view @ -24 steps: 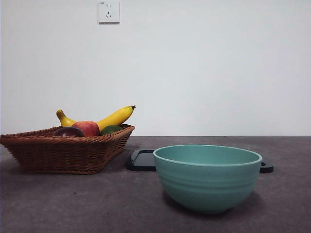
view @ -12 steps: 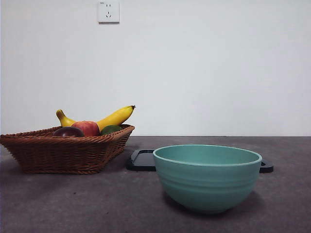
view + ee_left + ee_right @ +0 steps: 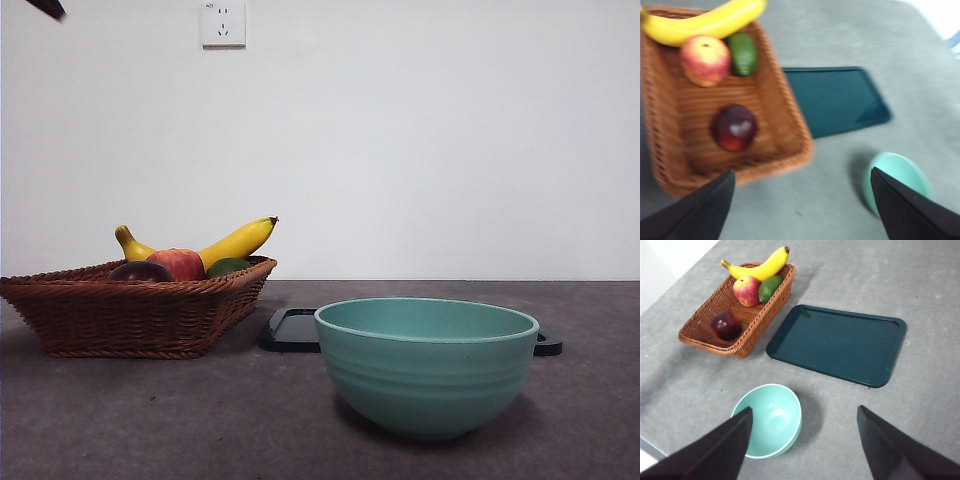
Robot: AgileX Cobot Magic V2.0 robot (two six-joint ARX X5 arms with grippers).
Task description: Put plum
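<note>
**Left gripper above the basket, plum ahead of its spread fingers**

The plum [image 3: 734, 127], round and dark maroon with no long axis to speak of, lies alone on the floor of a woven basket [image 3: 790, 125], well apart from the other fruit. An apple [image 3: 705, 60], a green fruit [image 3: 743, 52] and a banana [image 3: 702, 22] crowd the basket's far end.

The left gripper [image 3: 800, 200] hangs above the basket's near edge, its fingers spread wide with nothing between them. The plum sits just beyond the basket's near wall, ahead of the fingers and closer to one of them than the other. This arm looks clearly the nearer one; its view is blurred. In the front view only a black tip shows at a top corner.

The right gripper [image 3: 802, 440] waits high, well apart from the basket, fingers also spread and empty.

Just beside the basket lies a dark green tray [image 3: 837, 342], bare. A mint bowl [image 3: 769, 420] stands near the basket's near end, empty. The tabletop [image 3: 920, 405] is grey and matte. Bare wicker surrounds the plum on all sides, so a straight descent should have room.
</note>
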